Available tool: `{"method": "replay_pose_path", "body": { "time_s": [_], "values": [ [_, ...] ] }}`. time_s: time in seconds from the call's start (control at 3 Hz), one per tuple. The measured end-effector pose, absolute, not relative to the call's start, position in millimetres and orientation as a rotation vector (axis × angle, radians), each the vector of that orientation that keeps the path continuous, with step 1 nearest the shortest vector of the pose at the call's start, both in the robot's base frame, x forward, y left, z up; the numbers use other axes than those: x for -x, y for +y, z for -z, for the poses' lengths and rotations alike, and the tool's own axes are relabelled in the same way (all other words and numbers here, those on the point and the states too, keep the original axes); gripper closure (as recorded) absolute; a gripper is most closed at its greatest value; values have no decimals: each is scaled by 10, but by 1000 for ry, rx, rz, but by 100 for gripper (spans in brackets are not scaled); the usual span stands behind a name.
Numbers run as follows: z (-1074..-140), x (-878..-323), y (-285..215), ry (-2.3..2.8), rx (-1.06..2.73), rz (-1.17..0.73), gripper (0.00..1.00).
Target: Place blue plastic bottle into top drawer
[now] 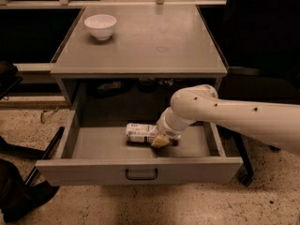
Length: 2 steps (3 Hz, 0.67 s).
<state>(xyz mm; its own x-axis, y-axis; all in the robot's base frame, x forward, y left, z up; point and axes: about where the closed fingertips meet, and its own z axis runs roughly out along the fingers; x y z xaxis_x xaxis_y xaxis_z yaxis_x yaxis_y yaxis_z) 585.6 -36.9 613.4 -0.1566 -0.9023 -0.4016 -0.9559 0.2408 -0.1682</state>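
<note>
The top drawer point(93, 168) is pulled open, a wide shallow grey metal drawer with a small dark handle at the centre of its front panel. The blue plastic bottle point(139, 132), pale with a printed label, lies on its side on the drawer floor near the middle. My gripper point(161, 140) reaches down into the drawer at the bottle's right end, at the end of the white arm that comes in from the right. The gripper touches or nearly touches the bottle.
A white bowl point(100, 26) stands at the back left of the grey cabinet top point(154, 41). Dark items sit in the recess behind the drawer. A dark shape lies on the speckled floor at the lower left.
</note>
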Motion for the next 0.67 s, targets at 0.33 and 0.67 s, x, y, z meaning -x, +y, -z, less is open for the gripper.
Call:
{"method": "replay_pose_path", "body": {
  "time_s": [0.33,0.67],
  "values": [
    [-6134,-5856,-369,2102,1700,-173,0],
    [-6134,-5856,-369,2102,1700,-173,0]
  ]
}}
